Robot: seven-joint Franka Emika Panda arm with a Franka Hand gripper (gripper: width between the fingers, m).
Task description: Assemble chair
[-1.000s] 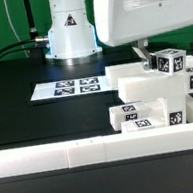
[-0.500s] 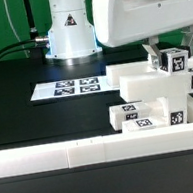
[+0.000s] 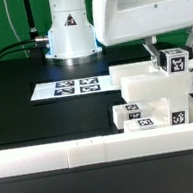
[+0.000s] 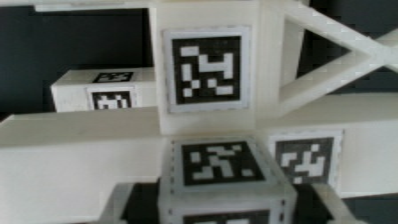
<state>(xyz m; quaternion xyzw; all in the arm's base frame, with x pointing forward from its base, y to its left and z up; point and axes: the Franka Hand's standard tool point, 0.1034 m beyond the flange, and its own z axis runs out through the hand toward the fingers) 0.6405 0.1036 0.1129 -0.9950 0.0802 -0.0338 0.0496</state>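
Note:
My gripper (image 3: 169, 55) is shut on a small white leg cube (image 3: 177, 62) with black-and-white tags. It holds the cube just above the white chair panels (image 3: 141, 81) at the exterior view's right. In the wrist view the cube (image 4: 221, 165) sits between my dark fingers (image 4: 139, 203), with the gripper (image 4: 228, 208) closed round it. Just beyond it stands an upright tagged chair piece (image 4: 210, 62) on a flat white panel (image 4: 80, 140). Two more tagged blocks (image 3: 136, 115) lie in front of the panels. Another tagged block (image 4: 103, 90) shows in the wrist view.
The marker board (image 3: 68, 88) lies flat on the black table at the middle. A long white border rail (image 3: 93, 152) runs along the front. The robot base (image 3: 69, 28) stands at the back, with a green wall behind it.
My gripper has closed on the leg cube, over the panels' right part. The other parts have shifted slightly to the right.

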